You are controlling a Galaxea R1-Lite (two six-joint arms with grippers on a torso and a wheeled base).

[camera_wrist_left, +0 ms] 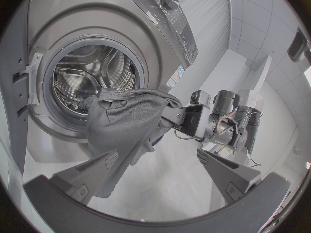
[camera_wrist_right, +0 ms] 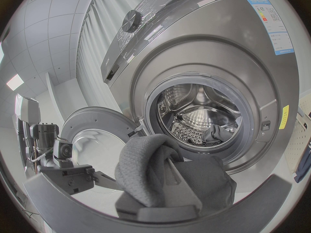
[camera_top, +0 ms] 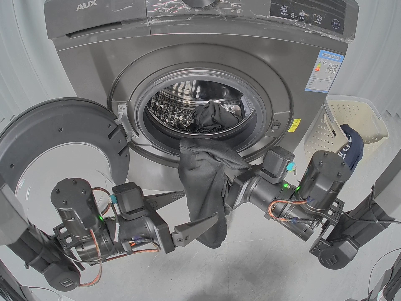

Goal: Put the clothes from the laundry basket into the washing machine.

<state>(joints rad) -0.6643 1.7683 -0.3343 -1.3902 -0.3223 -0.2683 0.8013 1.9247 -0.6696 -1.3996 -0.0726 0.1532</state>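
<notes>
The left claw (camera_top: 200, 205) hung wide open and empty, just beside the grey garment (camera_top: 202, 180) that the right claw (camera_top: 228, 188) clamped. The garment's upper edge was at the washing machine (camera_top: 250, 59) door rim ahead. Beyond, one dark piece (camera_top: 215, 116) already lay in the drum. Behind the right claw, a navy piece (camera_top: 353, 145) was left in the laundry basket (camera_top: 363, 118).

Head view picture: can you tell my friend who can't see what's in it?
The right tool holds a dark grey garment hanging from the mouth of the open washing machine. The left tool is open beside it, and a blue cloth hangs on the laundry basket.
</notes>
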